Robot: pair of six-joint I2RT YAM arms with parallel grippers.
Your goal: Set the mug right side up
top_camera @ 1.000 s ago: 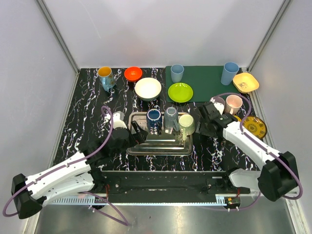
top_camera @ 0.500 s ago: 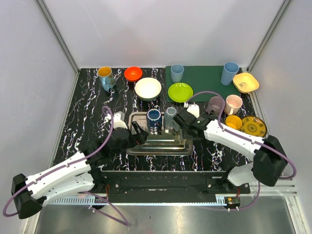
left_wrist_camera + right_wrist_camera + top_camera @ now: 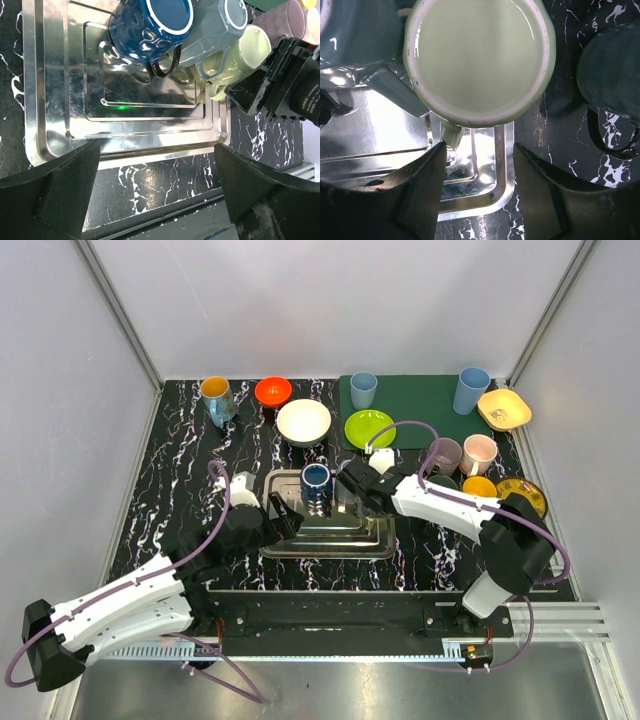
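Note:
Three mugs stand upside down on the steel tray [image 3: 330, 540]: a dark blue one [image 3: 316, 480], a grey one [image 3: 215, 30] and a pale green one [image 3: 477, 55]. My right gripper [image 3: 480, 192] hovers open over the pale green mug. Its fingers straddle the tray corner just below the mug's handle [image 3: 451, 134], holding nothing. From above, the right gripper [image 3: 360, 488] hides the grey and green mugs. My left gripper [image 3: 160, 200] is wide open and empty above the tray's near edge, short of the dark blue mug [image 3: 150, 22].
A dark green mug [image 3: 612, 75] stands on the table just right of the tray. Behind are a white bowl [image 3: 303, 422], a green plate [image 3: 369, 429], an orange bowl [image 3: 272, 391] and blue cups on a green mat [image 3: 420, 405]. Purple [image 3: 445, 454] and pink [image 3: 479, 453] mugs stand at the right.
My right arm has swung left from the table's right side to over the right-hand mugs on the tray. The left arm has barely moved.

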